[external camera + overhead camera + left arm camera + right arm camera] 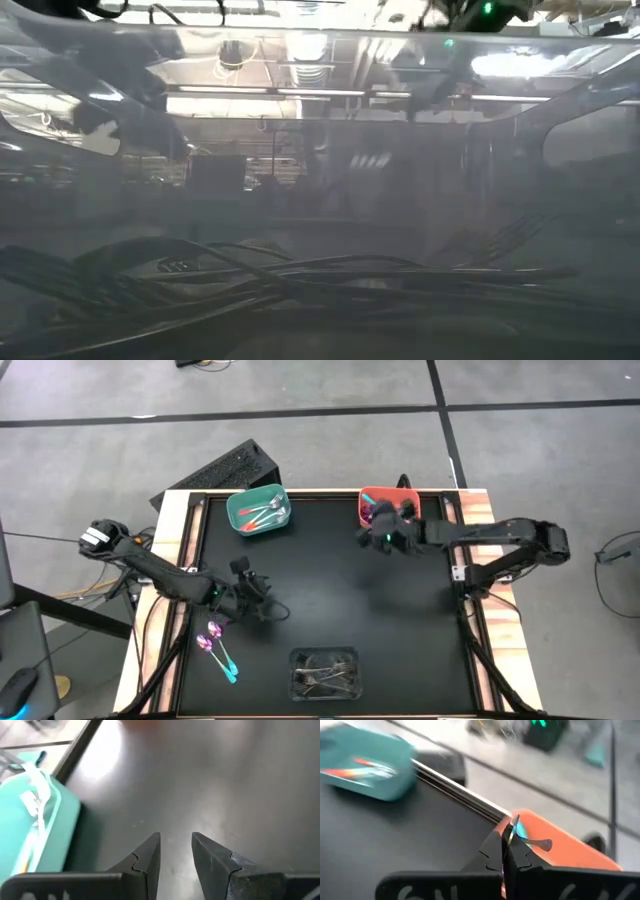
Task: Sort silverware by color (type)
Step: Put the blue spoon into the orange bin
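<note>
At the bench's eight-o'clock corner two pieces of silverware lie loose on the black mat, side by side, both with teal handles, their shiny pink-purple heads toward eleven o'clock. More pieces sit in the teal bin at eleven o'clock, and a further one is pinched in the right gripper, whose jaws are clenched on its thin shiny edge beside the orange bin at one o'clock. The left gripper hovers over bare mat just toward two o'clock of the loose pair, jaws parted a little and holding nothing.

These pieces look small, light and rigid, and the polished heads are likely slippery, so the handle's mid-length seems the safer place to take hold. Lying flat on the mat, each offers only a thin edge, and the side-by-side pair may shift together when one is lifted.

Matte black and flat, the mat is framed by a pale wooden border. A clear plastic tray of dull grey cutlery sits at six o'clock and fills the low view, so little shows through it. Grey floor with dark seams surrounds the bench, and a black keyboard-like object lies beyond the teal bin.
</note>
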Action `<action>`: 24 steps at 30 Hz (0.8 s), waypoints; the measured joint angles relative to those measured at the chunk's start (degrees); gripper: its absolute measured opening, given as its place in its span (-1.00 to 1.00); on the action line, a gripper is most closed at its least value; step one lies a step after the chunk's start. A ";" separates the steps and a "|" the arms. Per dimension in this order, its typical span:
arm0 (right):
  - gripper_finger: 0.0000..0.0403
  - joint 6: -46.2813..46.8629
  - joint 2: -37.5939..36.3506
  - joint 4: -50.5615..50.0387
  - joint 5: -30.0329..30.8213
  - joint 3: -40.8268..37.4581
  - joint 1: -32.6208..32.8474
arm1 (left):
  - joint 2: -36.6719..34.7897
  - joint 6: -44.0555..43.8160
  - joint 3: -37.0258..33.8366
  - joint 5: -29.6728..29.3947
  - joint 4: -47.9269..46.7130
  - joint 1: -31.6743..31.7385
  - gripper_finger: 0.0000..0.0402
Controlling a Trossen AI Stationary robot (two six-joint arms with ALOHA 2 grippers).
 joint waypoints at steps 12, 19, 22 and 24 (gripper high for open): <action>-0.85 3.35 3.58 -8.27 -12.57 0.09 -17.74 | 0.02 7.19 0.00 -0.02 2.55 8.03 -0.50; -0.43 2.20 3.21 -9.52 -16.01 -0.03 -19.64 | 0.02 8.27 0.00 -0.03 2.67 9.20 -0.50; -0.24 2.15 2.57 -8.31 -16.01 -0.01 -17.65 | 0.02 6.69 0.00 1.20 2.46 8.57 -0.50; -0.13 2.12 2.57 -6.55 -16.10 -0.02 -15.17 | 0.02 4.76 0.00 4.12 2.27 7.62 -0.50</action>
